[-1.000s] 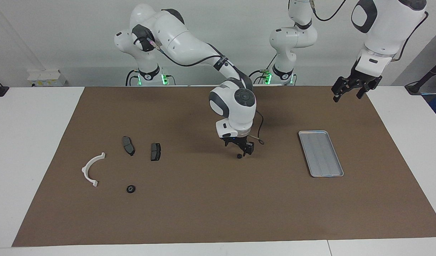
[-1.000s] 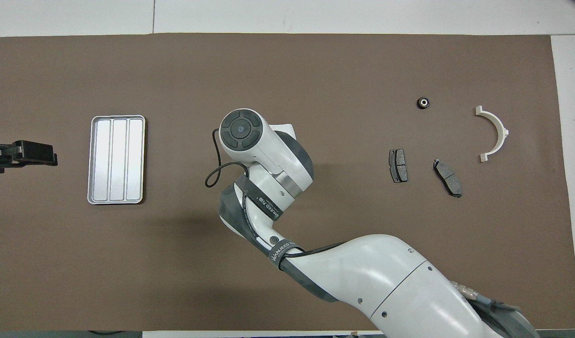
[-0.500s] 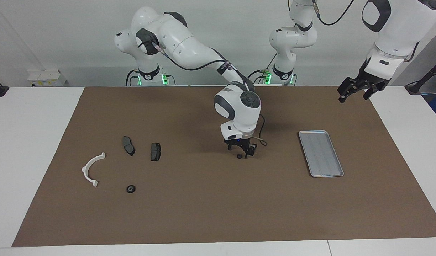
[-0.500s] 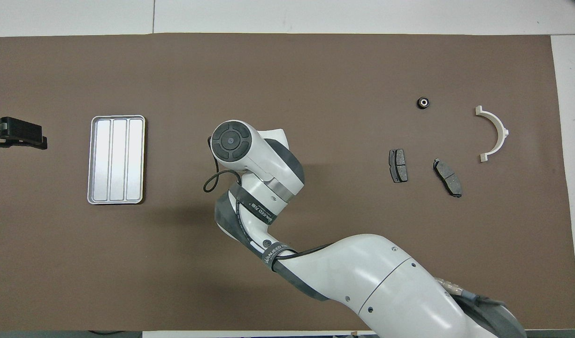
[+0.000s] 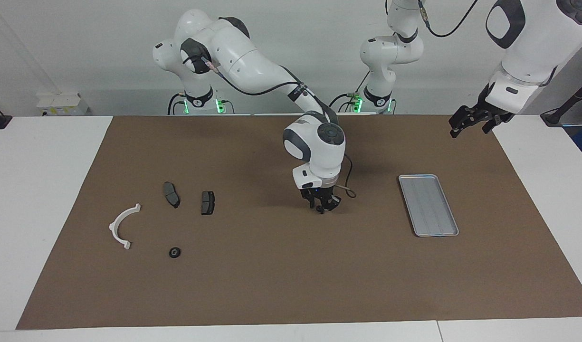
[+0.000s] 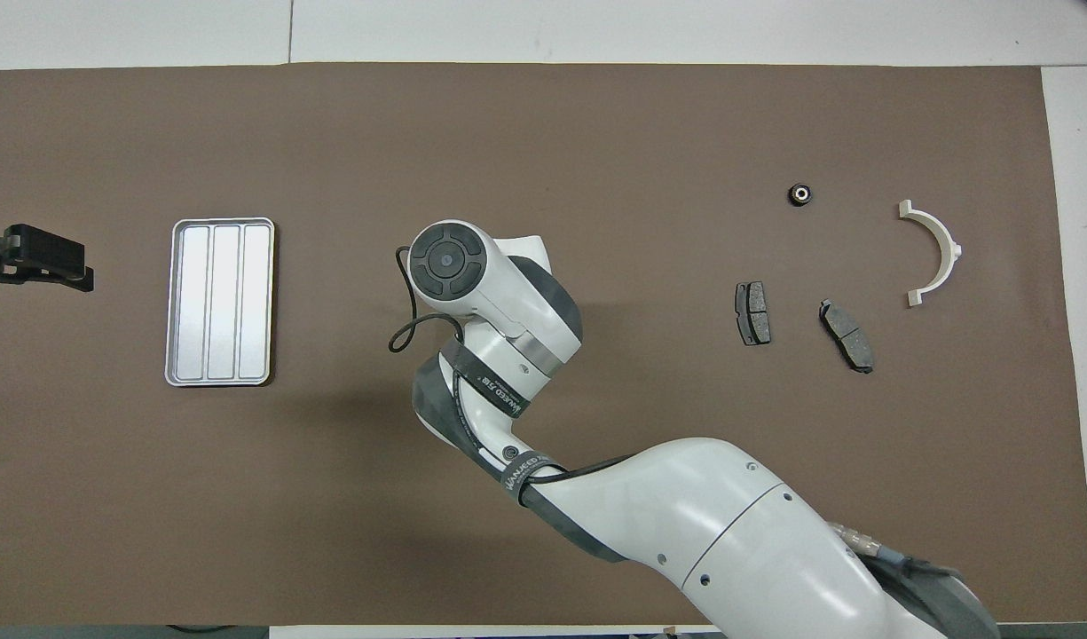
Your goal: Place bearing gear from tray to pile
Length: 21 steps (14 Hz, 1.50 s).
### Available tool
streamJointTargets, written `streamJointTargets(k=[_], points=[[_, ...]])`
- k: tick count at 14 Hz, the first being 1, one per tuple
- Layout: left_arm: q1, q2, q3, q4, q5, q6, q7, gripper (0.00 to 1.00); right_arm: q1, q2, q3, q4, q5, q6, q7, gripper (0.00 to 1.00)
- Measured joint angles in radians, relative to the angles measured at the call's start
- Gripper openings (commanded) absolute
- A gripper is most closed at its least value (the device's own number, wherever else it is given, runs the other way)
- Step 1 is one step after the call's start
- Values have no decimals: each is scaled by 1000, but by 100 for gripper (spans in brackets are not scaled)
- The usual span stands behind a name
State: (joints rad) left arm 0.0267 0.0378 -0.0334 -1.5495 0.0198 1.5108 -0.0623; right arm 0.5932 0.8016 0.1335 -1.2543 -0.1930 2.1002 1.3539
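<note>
Bearing gear (image 5: 175, 252): two show, one a small black ring lying on the mat with the pile, farther from the robots than the other parts. The other can be made out at the right claw's fingertips.
Right claw (image 5: 323, 206): down at the brown mat (image 5: 271, 285) mid-desk, between tray and pile, pointing straight down. Whether it is spread, pressed together or pinching something, I cannot tell, and the overhead view hides it under the wrist.
Why so low: that vertical, mat-level pose suits picking up or setting down a tiny part, I'd say.
Tray (image 5: 428, 204): flat on the mat toward the left arm's end, well apart from the right claw, nothing showing in it.
Pile: white half-ring bracket (image 5: 123, 225) and two dark pads (image 5: 171, 194) toward the right arm's end, loosely spread and none touching, so there is room to drop a part among them.
Left claw (image 5: 473, 121): spread and holding nothing, up in the air over the mat's edge at its own end. This arm waits, clear of the working lane.
Desk (image 5: 48, 190): white, bare around the mat.
</note>
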Motion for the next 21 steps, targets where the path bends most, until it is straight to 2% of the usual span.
streamJointTargets(k=[5,7,10,13,16,21], points=[[0,30,-2,34,0,-17,3,100,-1,-2,0,0,0,0,0,0],[-1,30,-2,33,0,-11,10,100,-10,-3,-5,14,-5,-64,-24,0],[-2,30,-2,19,0,-6,16,100,-127,-45,-11,86,-10,-260,-321,0],[-11,25,-3,-6,0,-6,17,100,-338,-138,-10,104,-10,-347,-753,0],[-11,-14,-3,-67,0,6,17,100,-488,-144,-5,59,-9,-284,-1016,0],[-11,-66,-3,-137,0,30,17,100,-536,-135,-2,-112,-9,-72,-1049,0]])
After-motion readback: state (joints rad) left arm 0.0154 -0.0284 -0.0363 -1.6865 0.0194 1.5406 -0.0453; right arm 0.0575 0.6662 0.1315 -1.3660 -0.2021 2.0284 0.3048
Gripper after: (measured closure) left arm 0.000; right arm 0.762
